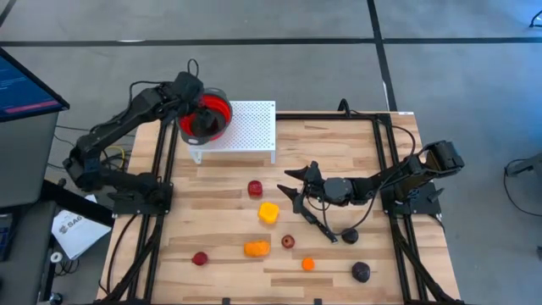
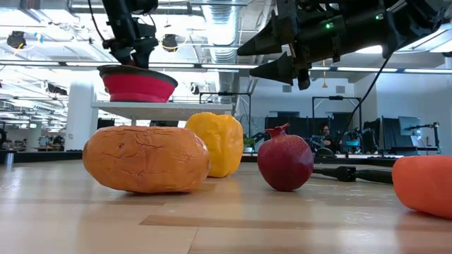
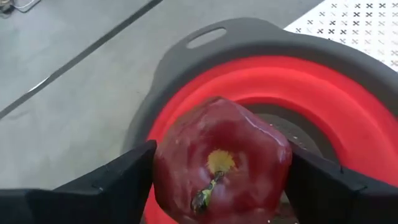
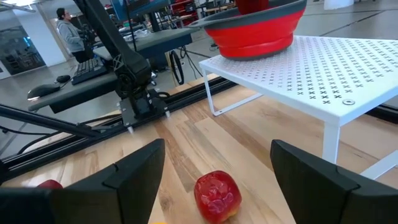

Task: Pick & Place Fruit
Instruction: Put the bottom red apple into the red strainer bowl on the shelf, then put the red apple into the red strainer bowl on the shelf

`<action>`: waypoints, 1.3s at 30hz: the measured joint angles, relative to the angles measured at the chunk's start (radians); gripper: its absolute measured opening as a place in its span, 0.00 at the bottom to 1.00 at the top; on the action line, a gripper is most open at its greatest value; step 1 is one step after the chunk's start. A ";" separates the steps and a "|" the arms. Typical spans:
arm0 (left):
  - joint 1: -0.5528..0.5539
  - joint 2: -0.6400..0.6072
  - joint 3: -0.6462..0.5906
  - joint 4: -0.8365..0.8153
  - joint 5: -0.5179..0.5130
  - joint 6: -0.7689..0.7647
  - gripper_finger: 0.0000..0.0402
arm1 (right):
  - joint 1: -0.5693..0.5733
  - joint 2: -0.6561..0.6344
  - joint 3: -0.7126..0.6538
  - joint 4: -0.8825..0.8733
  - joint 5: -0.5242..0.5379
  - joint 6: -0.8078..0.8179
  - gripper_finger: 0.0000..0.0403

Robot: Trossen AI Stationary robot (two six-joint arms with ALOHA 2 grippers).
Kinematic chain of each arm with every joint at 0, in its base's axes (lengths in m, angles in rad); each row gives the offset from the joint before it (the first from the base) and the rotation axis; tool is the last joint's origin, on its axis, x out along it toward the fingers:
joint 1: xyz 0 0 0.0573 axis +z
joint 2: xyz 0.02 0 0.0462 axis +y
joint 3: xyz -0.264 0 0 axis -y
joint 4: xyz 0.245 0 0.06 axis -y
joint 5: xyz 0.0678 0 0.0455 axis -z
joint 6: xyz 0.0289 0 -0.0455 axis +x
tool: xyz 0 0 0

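Note:
My left gripper [image 1: 201, 119] is over the red, grey-rimmed colander [image 3: 323, 87], which stands on a white perforated rack [image 1: 252, 127] at the far left of the table. It is shut on a dark red apple [image 3: 221, 155]. My right gripper [image 4: 217, 168] hovers open at mid-table, right of centre, pointing toward a red fruit [image 4: 216, 194] on the wood. Other fruit lie on the table: yellow [image 1: 268, 212], orange [image 1: 257, 248], small dark red [image 1: 288, 241], small orange [image 1: 308, 264], red [image 1: 200, 258] and dark purple [image 1: 361, 271]. My left gripper pinches the apple by two opposite sides [image 3: 165, 168] between its two fingers [image 3: 124, 180]. The apple's stem end faces back toward the wrist. The fingers slant down into the colander's bowl from its left side. Whether the apple touches the colander's bottom cannot be told.
A slim black knife [image 1: 318, 224] lies on the wood below my right gripper. Black frame rails [image 1: 165, 169] run along both table sides. In the low view the orange fruit [image 2: 145, 159], yellow fruit [image 2: 215, 143] and a dark red one [image 2: 284, 162] stand near the front.

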 joint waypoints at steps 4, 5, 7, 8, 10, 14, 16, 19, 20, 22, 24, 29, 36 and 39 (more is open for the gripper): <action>0.000 0.024 0.000 0.006 -0.001 -0.001 0.81 | 0.000 0.000 0.000 0.000 0.000 0.000 0.71; 0.000 0.030 0.000 0.009 -0.001 -0.002 0.81 | 0.000 0.000 0.000 0.000 0.000 0.000 0.71; 0.000 0.040 0.000 0.015 -0.001 -0.004 0.81 | 0.000 0.000 0.000 0.000 0.000 0.000 0.71; 0.000 0.043 0.000 0.018 -0.001 -0.004 0.81 | 0.000 0.000 0.000 0.000 0.000 0.000 0.71; 0.000 0.047 0.000 0.026 -0.014 -0.002 0.80 | 0.000 0.000 0.000 0.000 0.000 0.000 0.71; 0.000 0.045 0.000 0.052 -0.054 0.011 0.78 | 0.001 0.000 0.000 0.000 0.000 0.000 0.71; 0.000 0.033 0.000 0.063 -0.077 0.038 0.77 | 0.001 0.000 0.000 0.000 0.000 0.000 0.71; -0.003 0.001 0.000 0.071 -0.085 0.073 0.76 | 0.000 0.000 0.000 0.000 0.000 0.000 0.71; -0.010 -0.014 0.000 0.071 -0.085 0.083 0.76 | 0.000 0.000 0.000 0.000 0.000 0.000 0.71; -0.034 -0.051 0.000 0.072 -0.077 0.084 0.75 | 0.000 0.000 0.000 -0.001 0.000 0.000 0.71; -0.067 -0.097 0.000 0.072 -0.034 0.072 0.75 | 0.000 0.000 0.000 -0.005 0.000 -0.004 0.71; -0.217 -0.218 -0.016 0.082 0.153 0.014 0.75 | 0.000 0.000 0.000 -0.048 0.000 -0.019 0.71; -0.598 -0.345 -0.215 0.197 0.255 -0.009 0.75 | 0.006 0.000 0.000 -0.089 0.000 -0.019 0.71; -0.776 -0.359 -0.352 0.311 0.244 -0.029 0.75 | 0.006 0.000 0.000 -0.089 0.000 -0.018 0.71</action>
